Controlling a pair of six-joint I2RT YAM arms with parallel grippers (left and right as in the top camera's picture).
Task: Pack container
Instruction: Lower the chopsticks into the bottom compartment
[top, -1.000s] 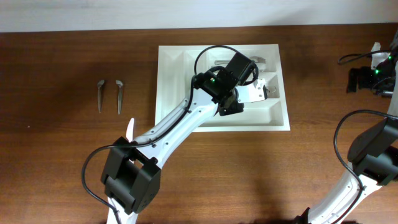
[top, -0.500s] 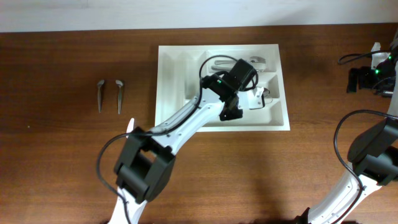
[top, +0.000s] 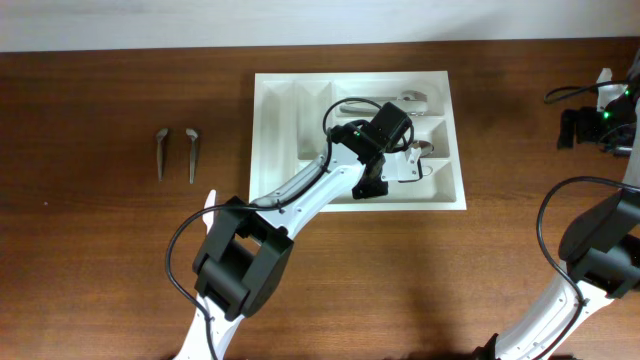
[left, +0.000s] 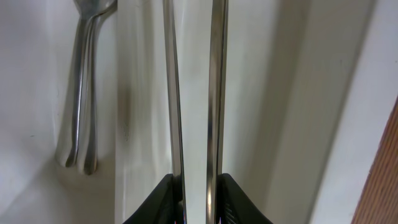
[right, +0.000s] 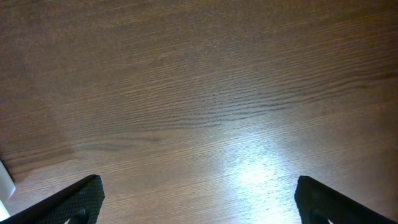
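Container (top: 275, 130) noted as a white five-compartment cutlery tray, set on the brown wooden table (top: 100, 250) at mid-scene, toward the far edge. Left gripper (top: 415, 160) is lowered into the right part of the tray, over a long compartment that is bordered by the tray's outer rim in the left wrist view. Two slim metal handles (left: 174, 93) are seen side by side between its fingers (left: 233, 199); the jaws are set narrowly, close against the pair. Whether the handles are pinched or only flanked cannot be told. Stacked spoons (left: 84, 93) are recorded in the neighbouring compartment. Two loose utensils (top: 191, 157) are laid parallel on the table, well to the left of the tray. Right gripper (right: 202, 202) is held at the far right, well apart from the tray, jaws spread wide over bare wood.
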